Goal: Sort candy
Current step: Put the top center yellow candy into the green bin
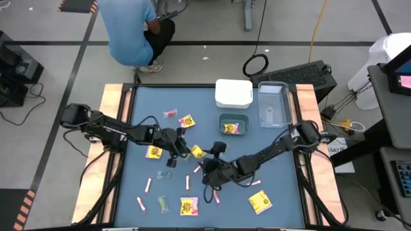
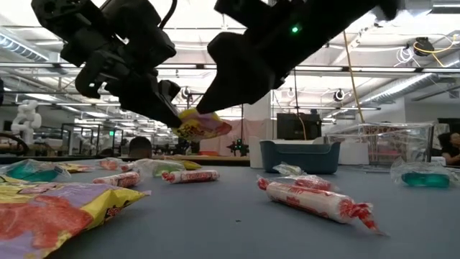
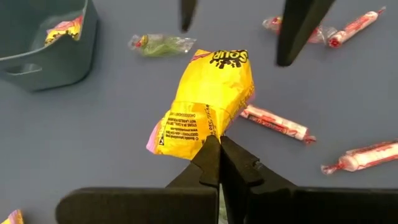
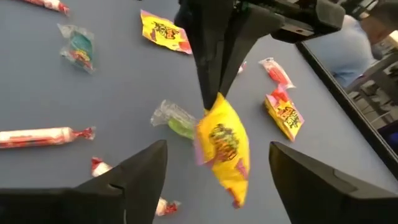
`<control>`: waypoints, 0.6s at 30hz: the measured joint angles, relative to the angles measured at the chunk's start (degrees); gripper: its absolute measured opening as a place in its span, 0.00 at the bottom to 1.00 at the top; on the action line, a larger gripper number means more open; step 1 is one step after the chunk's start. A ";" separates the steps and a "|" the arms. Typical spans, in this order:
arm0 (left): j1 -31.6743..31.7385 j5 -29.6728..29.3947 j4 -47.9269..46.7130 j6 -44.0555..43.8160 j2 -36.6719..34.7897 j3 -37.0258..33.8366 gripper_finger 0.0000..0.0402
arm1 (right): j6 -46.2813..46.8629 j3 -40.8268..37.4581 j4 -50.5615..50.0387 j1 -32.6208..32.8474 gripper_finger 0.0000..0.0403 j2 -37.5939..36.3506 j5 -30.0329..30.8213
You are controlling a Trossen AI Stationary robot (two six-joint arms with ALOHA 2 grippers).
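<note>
- The blue-grey tabletop (image 1: pixel 282 173) with pale wooden side rails fills the middle of the high view; around it lies a grey floor with black tape lines.
- A person in a light blue shirt (image 1: pixel 128 29) crouches on the floor at the upper left of the high view, beyond the tabletop's far edge.
- In the low view the room behind shows ceiling lights, shelving and other equipment.
- Along the far edge, at the upper centre of the high view, stand a white plastic box (image 1: pixel 233 93), a clear plastic bin (image 1: pixel 273 104) to its right and a teal plastic tub (image 1: pixel 233 124) just below them; the tub holds a yellow packet.
- The left tool (image 3: pixel 219 144), near the centre of the high view, is pinched shut on one end of a yellow square candy packet with black print (image 3: pixel 208 102), held up clear of the tabletop.
- The right tool (image 4: pixel 217 163) sits just beside that packet with its fingers spread wide on either side of it and not touching it.
- Other candy lies scattered: a yellow packet with red print (image 1: pixel 259 202) at the lower right, another (image 1: pixel 189 206) at the lower centre, one (image 1: pixel 153 152) left of centre and one (image 1: pixel 187 120) nearer the far edge.
- Slim pink-white stick candies (image 1: pixel 147 185) lie across the lower half of the high view, with a green clear-wrapped piece (image 1: pixel 162 203) beside the lower-centre packet.
- In the low view a pink-white stick (image 2: pixel 316 199) and a yellow packet (image 2: pixel 57 208) lie close to the camera, in front of both arms.
</note>
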 joint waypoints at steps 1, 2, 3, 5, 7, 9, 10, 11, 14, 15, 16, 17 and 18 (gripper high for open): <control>0.00 0.36 0.00 0.00 0.00 0.00 0.01 | -0.39 0.00 0.00 -0.42 0.68 0.00 -0.43; 0.00 0.53 0.01 0.00 0.00 0.00 0.01 | -0.69 0.00 -0.06 -0.69 0.68 0.00 -0.56; 0.00 0.54 0.02 0.01 0.00 0.00 0.01 | -1.08 0.00 -0.15 -0.97 0.67 0.00 -0.80; 0.00 0.54 0.02 0.01 0.00 0.00 0.01 | -2.01 0.00 -0.13 -1.42 0.65 0.00 -1.67; 0.00 0.54 0.04 0.02 0.00 0.00 0.01 | -2.22 0.00 -0.14 -1.90 0.62 0.00 -2.52; 0.00 0.54 0.03 0.03 0.00 0.00 0.01 | -2.01 0.00 -0.15 -2.32 0.58 0.00 -3.80; 0.00 0.54 0.05 0.04 0.00 0.00 0.01 | -1.68 0.00 -0.13 -2.50 0.56 0.00 -4.25; 0.00 0.54 0.06 0.02 0.00 0.00 0.01 | -1.61 0.00 -0.12 -2.69 0.54 0.00 -4.98; 0.00 0.54 0.49 0.04 0.00 0.00 0.01 | -1.47 0.00 -0.13 -2.84 0.49 0.00 -6.31; 0.00 0.54 0.86 0.03 0.00 0.00 0.01 | -1.20 0.00 -0.12 -2.98 0.47 0.00 -6.51; 0.00 0.54 1.29 0.02 0.00 0.00 0.01 | -0.63 0.00 -0.12 -3.02 0.45 0.00 -6.56; 0.00 0.54 1.69 0.00 0.00 0.00 0.01 | 0.17 0.00 -0.11 -3.05 0.43 0.00 -6.78; 0.00 0.56 1.94 -0.01 0.00 0.00 0.01 | 0.87 0.00 -0.12 -3.10 0.42 0.00 -6.91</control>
